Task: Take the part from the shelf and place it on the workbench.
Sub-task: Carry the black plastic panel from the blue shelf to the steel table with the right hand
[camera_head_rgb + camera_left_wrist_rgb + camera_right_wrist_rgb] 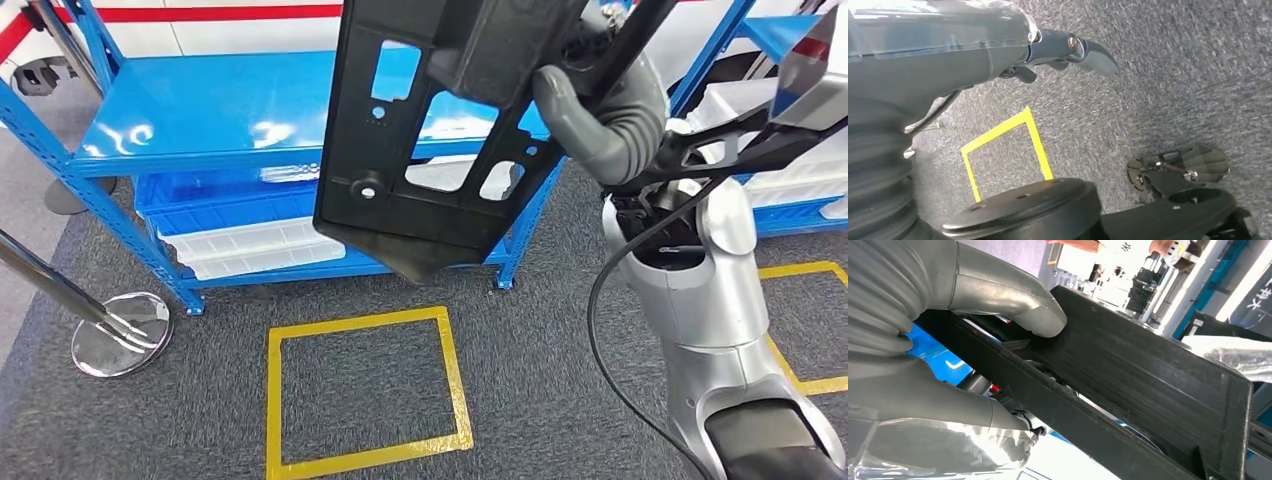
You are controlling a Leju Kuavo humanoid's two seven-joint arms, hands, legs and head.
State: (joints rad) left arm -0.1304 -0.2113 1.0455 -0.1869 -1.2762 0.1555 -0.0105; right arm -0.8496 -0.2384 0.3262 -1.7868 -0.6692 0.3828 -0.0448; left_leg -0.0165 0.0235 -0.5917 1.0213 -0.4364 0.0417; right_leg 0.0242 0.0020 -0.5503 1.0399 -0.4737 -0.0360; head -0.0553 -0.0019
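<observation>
The part [350,130] is a flat black plastic panel with several cut-outs. It is raised close in front of the head camera, above the floor and in front of the blue shelf [230,110]. My right hand [600,120] grips its right edge, the grey thumb wrapped over the rim. In the right wrist view the thumb of the right hand [973,285] presses on the ribbed black part [1148,385]. My left hand [1063,50] hangs over the grey carpet, its dark fingers apart and holding nothing.
White trays [265,245] lie on the shelf's lower level. A yellow taped square [365,390] marks the carpet before the shelf, another [800,330] lies to the right. A chrome post base [120,335] stands at the left. A second blue shelf [790,190] stands right.
</observation>
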